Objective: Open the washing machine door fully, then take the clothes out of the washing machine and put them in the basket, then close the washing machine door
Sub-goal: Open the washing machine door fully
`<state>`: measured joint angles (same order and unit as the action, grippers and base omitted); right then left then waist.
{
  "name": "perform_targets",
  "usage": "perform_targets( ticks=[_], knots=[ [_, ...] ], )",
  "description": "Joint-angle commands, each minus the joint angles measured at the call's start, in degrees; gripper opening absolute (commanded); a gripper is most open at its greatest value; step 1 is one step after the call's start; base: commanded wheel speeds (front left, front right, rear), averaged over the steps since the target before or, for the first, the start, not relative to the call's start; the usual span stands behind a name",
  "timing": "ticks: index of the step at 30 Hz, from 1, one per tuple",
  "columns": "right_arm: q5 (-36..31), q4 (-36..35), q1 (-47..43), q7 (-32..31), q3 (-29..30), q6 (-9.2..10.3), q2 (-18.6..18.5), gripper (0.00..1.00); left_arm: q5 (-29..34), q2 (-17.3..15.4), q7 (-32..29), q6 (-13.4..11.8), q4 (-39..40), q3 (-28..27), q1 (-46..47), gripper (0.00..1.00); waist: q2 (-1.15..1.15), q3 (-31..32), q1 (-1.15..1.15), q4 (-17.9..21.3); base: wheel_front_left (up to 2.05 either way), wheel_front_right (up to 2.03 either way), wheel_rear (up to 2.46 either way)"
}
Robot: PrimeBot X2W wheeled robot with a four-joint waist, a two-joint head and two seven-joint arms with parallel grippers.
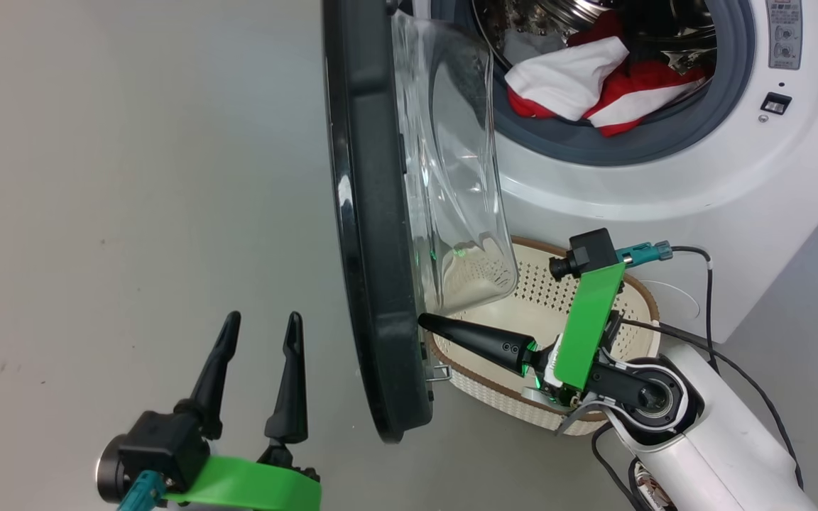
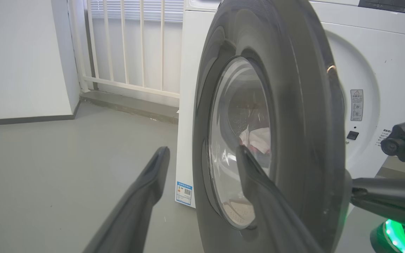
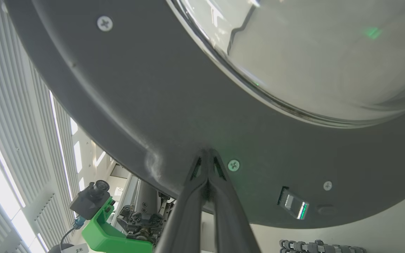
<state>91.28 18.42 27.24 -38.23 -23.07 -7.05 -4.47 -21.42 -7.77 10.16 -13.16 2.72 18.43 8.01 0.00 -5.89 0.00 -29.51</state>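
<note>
Right gripper (image 3: 207,151), pressed together, touched washing machine door (image 3: 118,105) at inner rim.
Rt wrist cam showed contact; head cam showed left gripper (image 1: 261,321) spread, outside door.

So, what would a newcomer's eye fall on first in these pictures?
The washing machine door, a big black ring with bulging glass, stands open in the middle of the head view. To its right, red and white clothes lie inside the washing machine at the top. The right gripper, jaws shut, touches the door's inner rim above the basket.
</note>
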Motion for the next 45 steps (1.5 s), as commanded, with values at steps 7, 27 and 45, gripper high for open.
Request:
perform_targets(
  ticks=[7,27,45],
  knots=[
    [0.1,-1.2,1.7,1.9,-1.3,-0.44,1.5,0.00,-0.9,-0.8,0.4,-0.7,1.2,-2.2,0.5,1.00,0.00,0.2,0.00,0.1,0.00,0.00,0.00],
    [-34.6,-8.9,-1.1,28.7,-5.7,-0.44,-5.8,1.00,-2.2,-1.4,2.1,0.8,-0.2,-2.0,-0.2,1.00,0.00,1.8,0.00,0.8,0.00,0.00,0.00],
    [-71.2,-5.2,-11.8,50.9,9.4,-0.44,0.5,1.00,-0.8,-2.6,3.8,0.6,-0.4,-2.0,-2.4,1.00,0.00,4.6,0.00,1.5,0.00,0.00,0.00]
  ],
)
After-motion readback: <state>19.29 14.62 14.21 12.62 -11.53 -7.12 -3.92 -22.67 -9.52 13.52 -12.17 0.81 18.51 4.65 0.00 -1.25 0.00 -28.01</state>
